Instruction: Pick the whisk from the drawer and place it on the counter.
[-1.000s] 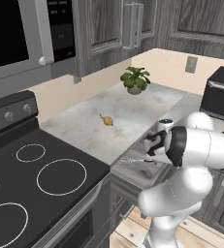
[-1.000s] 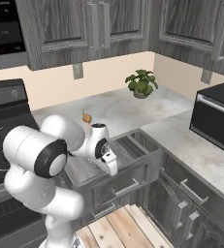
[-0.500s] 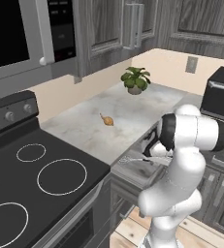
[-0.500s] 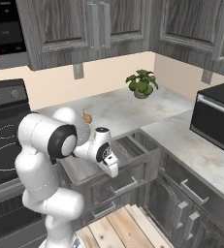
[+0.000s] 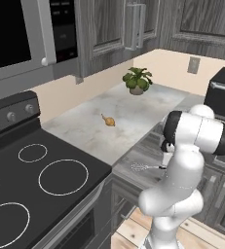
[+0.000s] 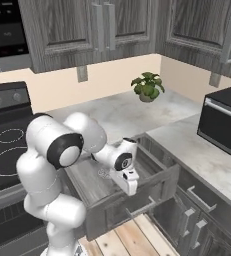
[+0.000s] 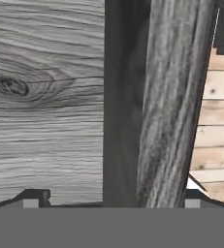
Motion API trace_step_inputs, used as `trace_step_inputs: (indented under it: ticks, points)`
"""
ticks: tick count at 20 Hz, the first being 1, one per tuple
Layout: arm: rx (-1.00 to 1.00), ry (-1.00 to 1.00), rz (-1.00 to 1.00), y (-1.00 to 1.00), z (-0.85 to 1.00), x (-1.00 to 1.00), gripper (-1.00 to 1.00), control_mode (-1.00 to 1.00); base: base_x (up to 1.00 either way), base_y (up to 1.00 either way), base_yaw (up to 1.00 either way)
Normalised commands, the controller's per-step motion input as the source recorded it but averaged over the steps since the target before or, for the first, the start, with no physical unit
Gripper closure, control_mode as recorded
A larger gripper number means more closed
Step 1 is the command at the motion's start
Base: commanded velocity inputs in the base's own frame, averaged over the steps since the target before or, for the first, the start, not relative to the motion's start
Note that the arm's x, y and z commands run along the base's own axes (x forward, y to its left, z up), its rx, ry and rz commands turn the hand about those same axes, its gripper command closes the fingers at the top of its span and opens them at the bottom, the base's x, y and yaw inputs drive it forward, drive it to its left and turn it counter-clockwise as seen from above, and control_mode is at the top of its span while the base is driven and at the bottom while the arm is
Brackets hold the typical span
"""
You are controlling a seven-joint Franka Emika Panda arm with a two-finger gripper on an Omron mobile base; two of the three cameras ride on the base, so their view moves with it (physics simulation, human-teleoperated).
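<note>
Small silver-wire whisk with black handle (image 5: 142, 167) lies flat on floor of open grey wood-grain drawer (image 6: 152, 186), left of arm. White two-finger hand (image 6: 127, 182) hangs over drawer's front wall — fingers spread wide, gripping nothing. Light marbled stone tabletop (image 5: 123, 116) carries small orange-brown lump (image 5: 109, 121), potted plant (image 5: 137, 80).

Rendered home kitchen: black stovetop (image 5: 41, 180) with rings, grey wood cupboards (image 6: 87, 30), marbled bench (image 5: 119, 109), microwave (image 5: 16, 39) above stove, potted plant (image 6: 147, 86), open drawer (image 6: 132, 192), plank floor (image 6: 122, 240).
</note>
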Motion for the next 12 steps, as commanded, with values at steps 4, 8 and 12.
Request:
trace_step_inputs:
  ticks: [4, 8, 12]
  points:
    - [0.08, -0.21, 0.0, -1.0, -0.34, -1.0, -1.0, -1.0, 0.0, 0.0, 0.0]
    - [0.2, -0.3, 0.04, -0.79, 0.53, -0.94, -1.0, -1.0, 0.0, 0.0, 0.0]
    - [0.11, -0.29, 0.15, -0.11, 1.0, -0.26, -1.0, -1.0, 0.0, 0.0, 0.0]
